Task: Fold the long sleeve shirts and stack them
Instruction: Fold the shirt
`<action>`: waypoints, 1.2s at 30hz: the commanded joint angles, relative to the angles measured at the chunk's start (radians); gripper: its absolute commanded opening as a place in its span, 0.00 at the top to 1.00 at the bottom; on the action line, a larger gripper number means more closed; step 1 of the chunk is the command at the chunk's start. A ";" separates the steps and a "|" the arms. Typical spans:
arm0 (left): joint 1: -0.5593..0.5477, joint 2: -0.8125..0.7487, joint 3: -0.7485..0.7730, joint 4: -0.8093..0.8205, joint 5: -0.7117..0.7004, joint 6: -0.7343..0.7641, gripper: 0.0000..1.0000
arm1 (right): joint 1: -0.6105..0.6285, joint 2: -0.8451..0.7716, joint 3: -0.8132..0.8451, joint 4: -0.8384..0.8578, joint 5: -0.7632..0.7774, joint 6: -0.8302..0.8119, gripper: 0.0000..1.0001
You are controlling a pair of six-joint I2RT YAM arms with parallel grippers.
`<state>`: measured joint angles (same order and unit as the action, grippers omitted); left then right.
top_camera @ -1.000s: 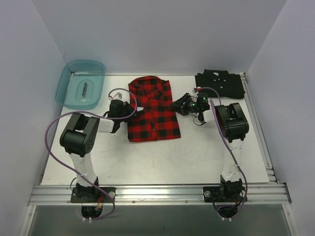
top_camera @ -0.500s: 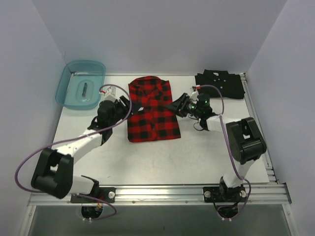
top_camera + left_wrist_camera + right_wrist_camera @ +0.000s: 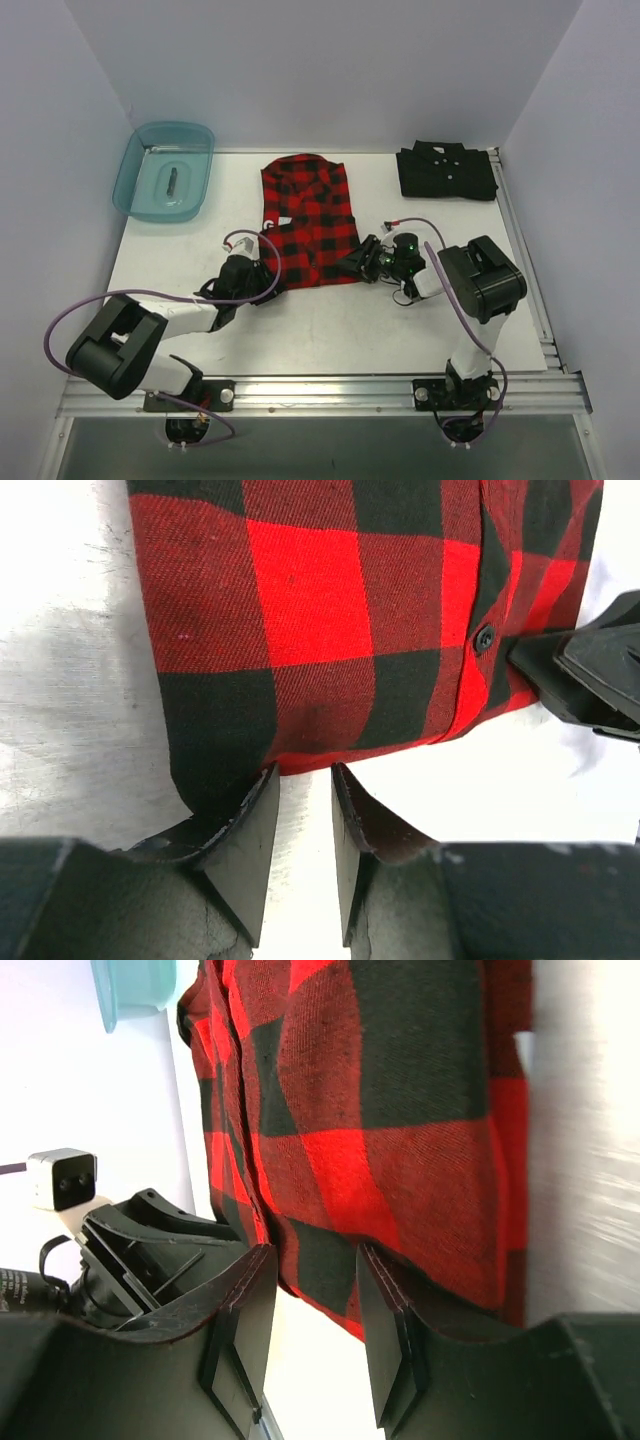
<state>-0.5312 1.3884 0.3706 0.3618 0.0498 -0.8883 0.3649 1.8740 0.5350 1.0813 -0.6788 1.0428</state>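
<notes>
The red-and-black plaid shirt (image 3: 308,220) lies folded flat at the table's middle, collar to the back. The black shirt (image 3: 446,172) lies folded at the back right. My left gripper (image 3: 268,285) is low at the plaid shirt's near left corner. In the left wrist view it (image 3: 302,775) is narrowly open, tips touching the hem (image 3: 300,660), bare table between the fingers. My right gripper (image 3: 355,268) is at the near right corner. In the right wrist view it (image 3: 315,1260) is open with the hem's edge (image 3: 400,1160) lying between its fingers.
A translucent teal bin (image 3: 165,170) with a small dark object inside stands at the back left. A metal rail (image 3: 520,230) runs along the table's right edge. Each gripper shows in the other's wrist view, close across the hem.
Both grippers have moved from the plaid shirt's sides near its middle down towards me, to the two near hem corners. The shirts have not moved.
</notes>
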 commanded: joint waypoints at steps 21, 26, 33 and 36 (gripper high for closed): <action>-0.007 -0.114 0.330 -0.547 -0.251 0.229 0.34 | 0.199 -0.515 0.250 -1.106 0.496 -0.467 0.61; -0.009 -0.005 0.315 -0.524 -0.232 0.181 0.52 | 0.252 -0.598 0.226 -1.153 0.512 -0.451 0.61; -0.047 0.089 0.271 -0.481 -0.191 0.112 0.77 | 0.263 -0.690 0.169 -1.182 0.538 -0.446 0.61; -0.125 0.104 0.245 -0.469 -0.182 0.045 0.78 | 0.263 -0.728 0.160 -1.210 0.559 -0.452 0.61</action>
<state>-0.5873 1.4590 0.6495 -0.1055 -0.1734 -0.7696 0.6228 1.1904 0.7071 -0.0723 -0.1734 0.6014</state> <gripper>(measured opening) 0.224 0.392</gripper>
